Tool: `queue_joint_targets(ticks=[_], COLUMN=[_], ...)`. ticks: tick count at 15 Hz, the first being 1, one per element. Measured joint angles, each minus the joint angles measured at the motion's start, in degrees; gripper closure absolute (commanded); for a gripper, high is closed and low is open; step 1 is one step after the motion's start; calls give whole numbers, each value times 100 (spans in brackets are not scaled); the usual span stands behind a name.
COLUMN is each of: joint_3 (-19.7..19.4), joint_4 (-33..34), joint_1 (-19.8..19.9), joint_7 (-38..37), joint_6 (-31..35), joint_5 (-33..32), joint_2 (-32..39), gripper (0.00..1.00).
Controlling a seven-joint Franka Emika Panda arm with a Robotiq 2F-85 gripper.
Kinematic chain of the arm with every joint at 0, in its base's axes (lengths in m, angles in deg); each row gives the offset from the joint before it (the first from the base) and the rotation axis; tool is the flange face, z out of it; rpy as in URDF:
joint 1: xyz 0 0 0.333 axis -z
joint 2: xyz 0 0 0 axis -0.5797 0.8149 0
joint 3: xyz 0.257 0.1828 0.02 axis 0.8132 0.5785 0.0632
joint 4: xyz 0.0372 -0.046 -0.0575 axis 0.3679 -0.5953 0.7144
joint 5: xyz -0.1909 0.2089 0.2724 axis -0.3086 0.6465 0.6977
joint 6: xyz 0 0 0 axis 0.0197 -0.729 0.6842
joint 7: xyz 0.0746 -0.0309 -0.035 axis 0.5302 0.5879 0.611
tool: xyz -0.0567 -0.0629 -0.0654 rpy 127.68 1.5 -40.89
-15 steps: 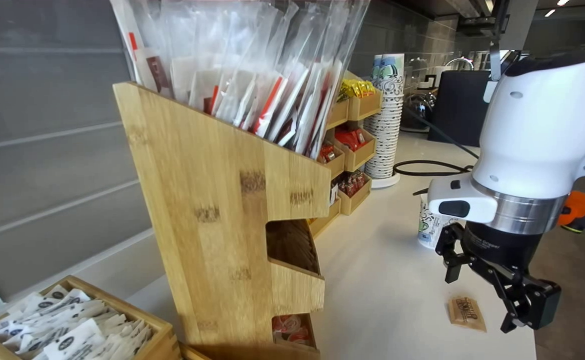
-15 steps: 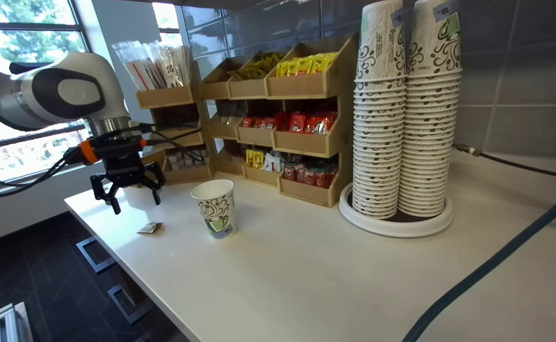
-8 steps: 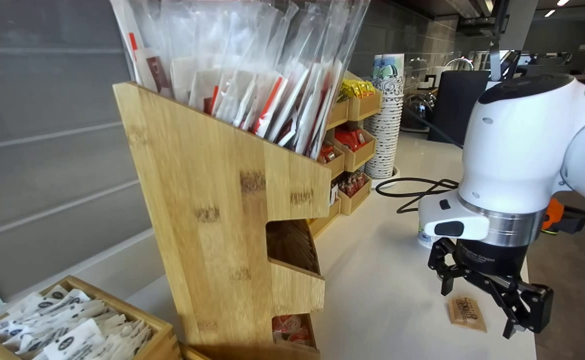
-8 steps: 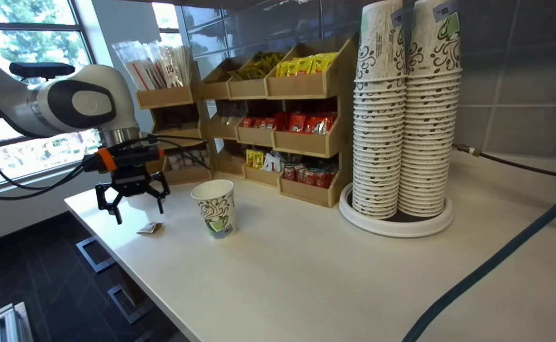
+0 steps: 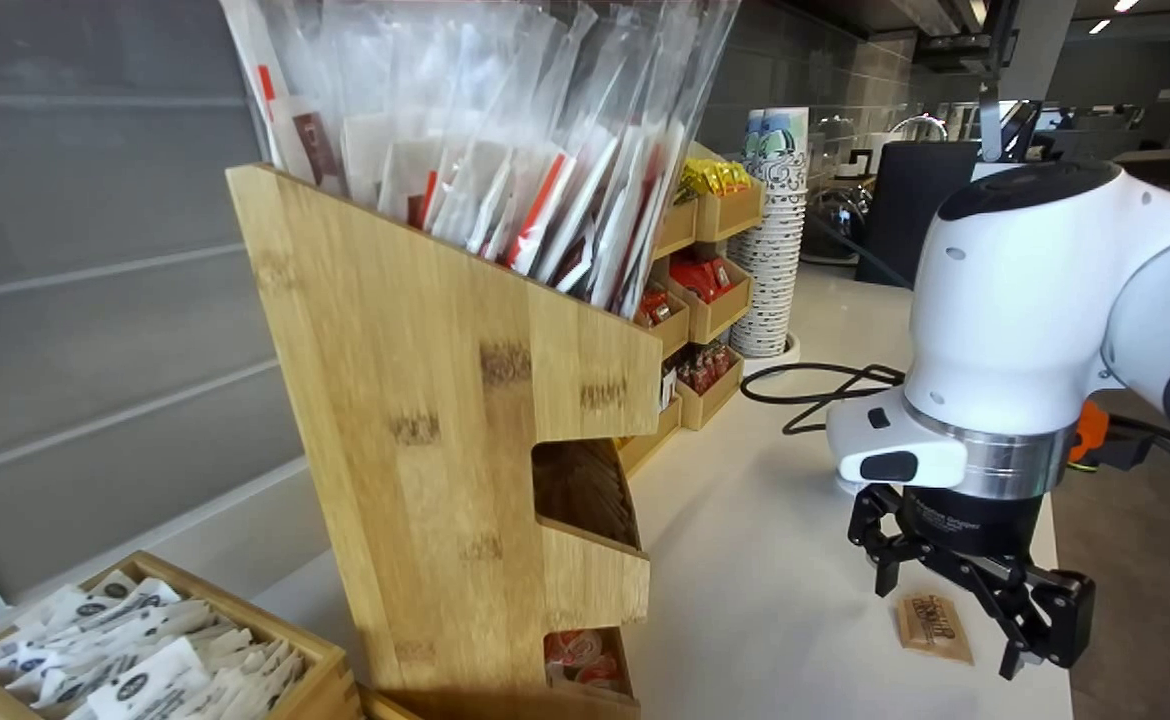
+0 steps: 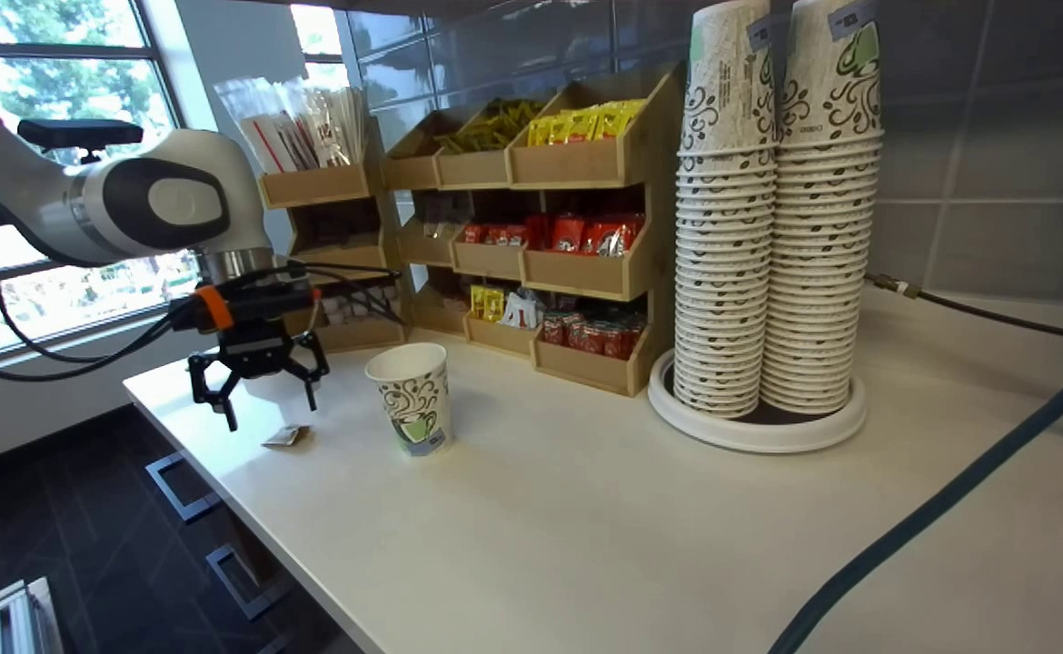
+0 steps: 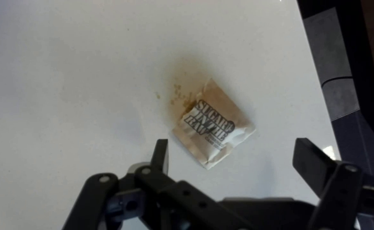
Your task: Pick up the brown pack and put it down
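The brown pack, a flat sugar sachet with dark lettering, lies on the white counter in the wrist view, with brown grains spilled at its torn edge. It also shows in both exterior views. My gripper is open and empty. In the wrist view the pack lies ahead of the fingertips, nearer the left finger. In an exterior view the gripper hangs just above the pack, fingers pointing down, not touching it. The gripper also shows open in the other camera's picture, its fingers either side of the pack.
A paper cup stands on the counter near the pack. Wooden racks with red and yellow packets stand behind. Tall cup stacks stand on a round white tray. The counter's front edge runs close beside the pack.
My gripper has come down toward the counter and shifted sideways over the pack, more slowly in the last half second. It stays open. The pack and cup have not moved.
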Motion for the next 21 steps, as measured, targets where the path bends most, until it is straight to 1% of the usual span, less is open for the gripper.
queue_joint_targets(ticks=[8,16,17,18,20,21], joint_3=[9,10,10,10,9,9], joint_4=[0,17,27,38,74,98], joint_1=[4,10,17,25,38,45], joint_7=[106,1571,1703,1823,2021,2090], joint_6=[-4,-49,-49,-49,-48,-48], joint_5=[-9,-21,-24,-27,-31,-35], joint_2=[12,24,32,47,100,136], gripper=[0,0,3,9,32,38])
